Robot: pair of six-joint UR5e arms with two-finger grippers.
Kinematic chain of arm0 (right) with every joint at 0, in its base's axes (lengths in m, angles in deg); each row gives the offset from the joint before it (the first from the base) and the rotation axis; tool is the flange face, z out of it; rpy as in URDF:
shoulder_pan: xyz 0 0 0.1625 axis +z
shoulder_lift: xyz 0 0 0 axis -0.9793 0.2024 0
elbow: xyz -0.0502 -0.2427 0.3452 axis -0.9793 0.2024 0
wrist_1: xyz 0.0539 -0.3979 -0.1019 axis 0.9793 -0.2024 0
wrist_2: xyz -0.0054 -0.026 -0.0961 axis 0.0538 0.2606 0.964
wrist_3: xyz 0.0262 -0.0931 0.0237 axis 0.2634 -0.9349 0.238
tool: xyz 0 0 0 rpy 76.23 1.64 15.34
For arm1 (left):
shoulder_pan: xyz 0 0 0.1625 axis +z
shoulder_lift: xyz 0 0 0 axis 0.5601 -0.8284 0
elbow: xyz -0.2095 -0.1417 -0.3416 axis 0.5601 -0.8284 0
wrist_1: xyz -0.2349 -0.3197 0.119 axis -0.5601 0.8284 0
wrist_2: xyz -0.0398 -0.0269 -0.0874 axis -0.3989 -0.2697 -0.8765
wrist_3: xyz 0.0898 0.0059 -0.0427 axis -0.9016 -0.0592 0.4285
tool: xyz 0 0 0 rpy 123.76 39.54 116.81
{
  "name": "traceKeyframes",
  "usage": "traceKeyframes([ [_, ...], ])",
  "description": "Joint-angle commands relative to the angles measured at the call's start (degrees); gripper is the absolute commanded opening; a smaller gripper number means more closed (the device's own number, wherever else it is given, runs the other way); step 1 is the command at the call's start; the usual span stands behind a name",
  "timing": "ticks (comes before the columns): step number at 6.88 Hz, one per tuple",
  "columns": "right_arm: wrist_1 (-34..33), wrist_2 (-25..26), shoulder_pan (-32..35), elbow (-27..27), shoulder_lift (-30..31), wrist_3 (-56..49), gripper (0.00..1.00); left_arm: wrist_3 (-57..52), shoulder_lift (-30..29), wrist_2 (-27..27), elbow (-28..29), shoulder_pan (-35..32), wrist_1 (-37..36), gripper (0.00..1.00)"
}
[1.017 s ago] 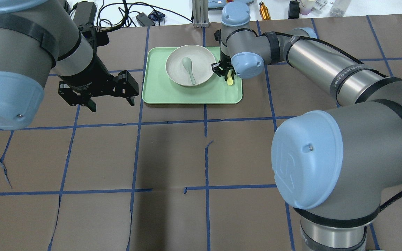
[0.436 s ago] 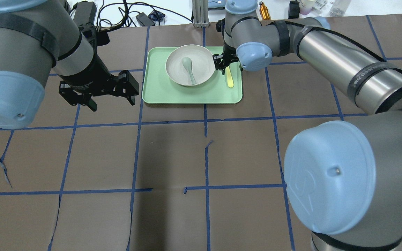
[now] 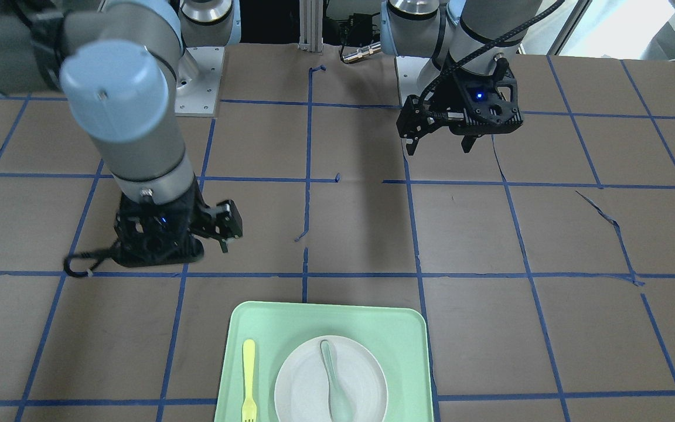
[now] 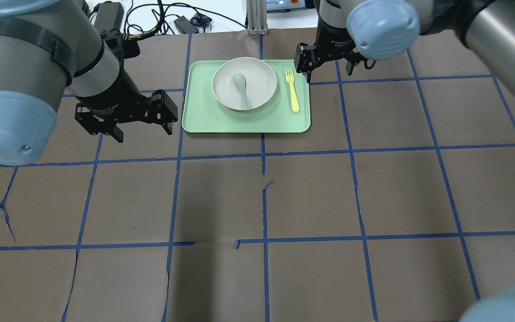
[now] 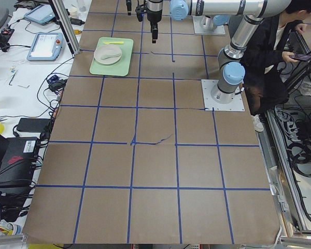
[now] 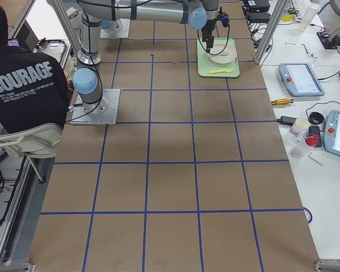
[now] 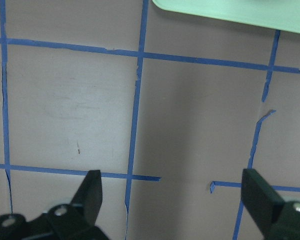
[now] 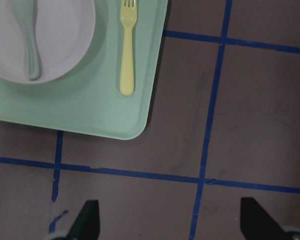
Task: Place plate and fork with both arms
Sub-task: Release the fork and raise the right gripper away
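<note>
The off-white plate (image 4: 259, 85) sits on the mint-green tray (image 4: 204, 120) with a pale spoon (image 4: 241, 88) lying in it. The yellow fork (image 4: 292, 89) lies flat on the tray just right of the plate, tines toward the far edge. My right gripper (image 4: 329, 71) is open and empty, above the table off the tray's near right corner. In the right wrist view the fork (image 8: 127, 50) and plate (image 8: 60, 40) lie ahead of the open gripper (image 8: 170, 220). My left gripper (image 4: 143, 133) is open and empty, left of the tray.
Brown table cover with a grid of blue tape. In the front-facing view the tray (image 3: 326, 319) is at the bottom edge, with the fork (image 3: 248, 381) left of the plate (image 3: 302, 392). Cables, bottles and devices lie beyond the table's far edge.
My right gripper let go of the fork, then drew away off the tray to the right and near side. The fork now lies on the tray. The left arm has not moved.
</note>
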Motion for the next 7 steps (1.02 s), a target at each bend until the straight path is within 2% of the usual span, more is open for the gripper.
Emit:
traceKeyframes([
  [1,5.18,-0.52,-2.88,-8.30,14.47,0.35,1.00,-0.02,0.36,0.16,0.06,0.00,0.07,1.00],
  [2,3.88,0.09,-2.71,-12.00,16.79,0.45,1.00,-0.02,0.27,0.08,0.14,0.00,0.07,1.00],
  [7,3.17,-0.17,-2.62,-11.61,16.46,0.45,1.00,-0.02,0.36,0.16,0.58,0.00,0.07,1.00],
])
